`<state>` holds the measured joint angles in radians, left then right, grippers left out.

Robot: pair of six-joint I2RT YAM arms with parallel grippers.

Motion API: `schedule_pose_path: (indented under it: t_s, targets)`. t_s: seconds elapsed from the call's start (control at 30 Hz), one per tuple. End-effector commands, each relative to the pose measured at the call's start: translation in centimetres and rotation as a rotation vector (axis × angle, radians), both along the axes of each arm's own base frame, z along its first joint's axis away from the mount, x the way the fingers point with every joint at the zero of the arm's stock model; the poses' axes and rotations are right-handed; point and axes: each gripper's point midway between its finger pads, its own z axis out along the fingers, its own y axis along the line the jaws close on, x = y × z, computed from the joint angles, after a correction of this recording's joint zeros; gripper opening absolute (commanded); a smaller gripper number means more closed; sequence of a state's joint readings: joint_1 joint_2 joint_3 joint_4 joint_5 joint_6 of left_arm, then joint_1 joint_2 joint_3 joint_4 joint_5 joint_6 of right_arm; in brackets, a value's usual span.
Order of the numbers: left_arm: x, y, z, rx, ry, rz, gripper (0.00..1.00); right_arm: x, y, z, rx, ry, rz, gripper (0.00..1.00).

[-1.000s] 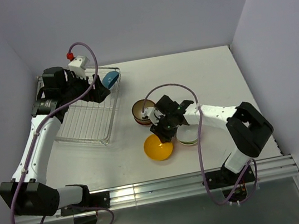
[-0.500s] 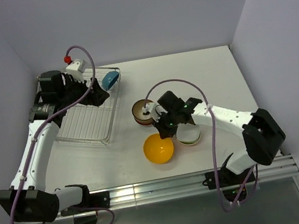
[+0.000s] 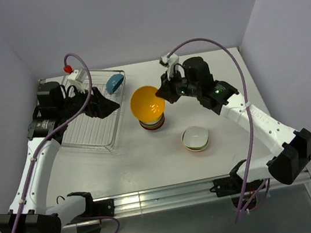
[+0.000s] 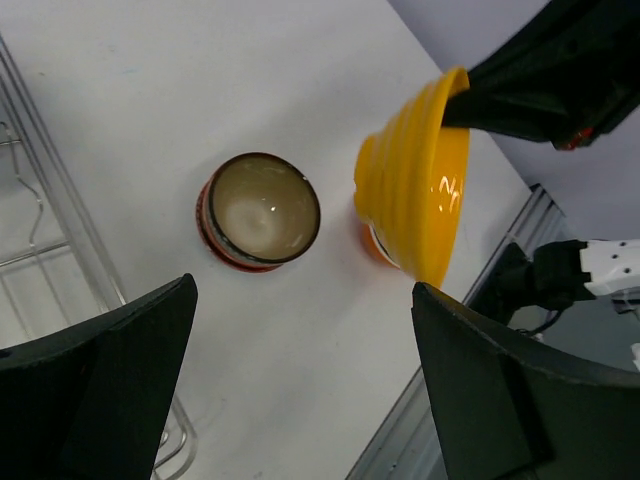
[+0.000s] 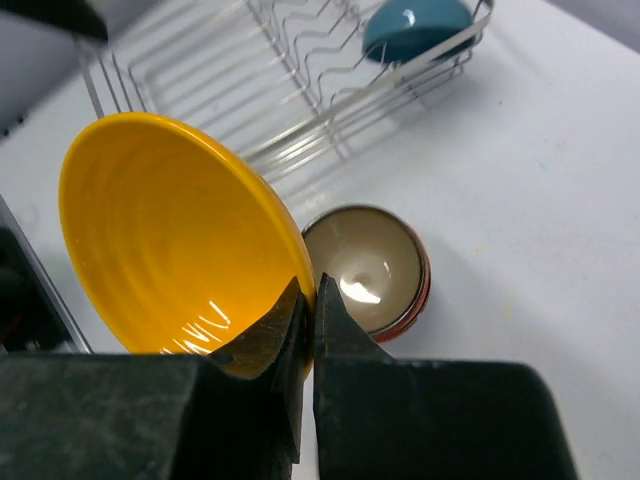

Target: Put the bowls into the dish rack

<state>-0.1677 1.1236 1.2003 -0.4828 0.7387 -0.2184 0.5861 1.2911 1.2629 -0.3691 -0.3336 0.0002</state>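
My right gripper (image 3: 164, 92) (image 5: 311, 300) is shut on the rim of a yellow-orange bowl (image 3: 146, 104) (image 5: 170, 235) and holds it tilted in the air. Under it a brown/red bowl (image 3: 154, 123) (image 5: 366, 265) (image 4: 258, 210) rests on the table. The dish rack (image 3: 90, 121) (image 5: 300, 75) is at the back left, with a blue bowl (image 3: 115, 82) (image 5: 415, 25) at its far end. My left gripper (image 3: 107, 104) (image 4: 300, 370) hangs open over the rack's right side, nothing between its fingers. The left wrist view shows the yellow-orange bowl (image 4: 420, 190) edge-on.
A white bowl with a green rim (image 3: 196, 138) sits on the table to the front right of the brown/red bowl. The walls close in the table at the back and on both sides. The arm bases and a rail (image 3: 167, 195) line the near edge.
My right gripper shut on the yellow-orange bowl's rim, lifted it off the table's front and carried it up and back over the brown/red bowl. The left gripper shifted slightly right.
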Motion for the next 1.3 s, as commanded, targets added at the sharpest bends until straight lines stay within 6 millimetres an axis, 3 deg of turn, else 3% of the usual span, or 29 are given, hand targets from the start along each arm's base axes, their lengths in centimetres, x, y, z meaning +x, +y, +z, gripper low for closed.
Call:
schedule_pose_path:
  t_s: [0.0, 0.2, 0.47, 0.67, 0.73, 1.07, 1.27]
  targets:
    - [-1.1, -1.2, 1.5, -0.092, 0.007, -0.075, 0.94, 1.8, 0.5, 6.9, 0.22, -0.083, -0.028, 0.0]
    - [-1.3, -2.5, 2.4, -0.209, 0.084, -0.126, 0.95, 3.1, 0.6, 8.0, 0.336, 0.007, -0.011, 0.0]
    - [0.2, -3.8, 3.3, -0.241, 0.088, -0.091, 0.89, 4.1, 0.3, 8.0, 0.348, -0.001, -0.067, 0.0]
    - [1.3, -4.9, 4.1, -0.2, 0.034, -0.05, 0.73, 4.5, 0.4, 7.6, 0.279, -0.048, -0.105, 0.0]
    - [1.5, -5.2, 4.5, -0.181, 0.009, -0.043, 0.63, 4.8, 0.4, 7.5, 0.245, -0.079, -0.131, 0.0]
    - [3.9, -4.7, 4.1, -0.068, -0.046, 0.063, 0.37, 4.5, 1.5, 6.9, 0.185, -0.105, -0.147, 0.0]
    - [4.6, -5.4, 3.3, 0.023, -0.087, 0.084, 0.34, 4.9, 2.0, 6.8, 0.159, -0.098, -0.181, 0.0]
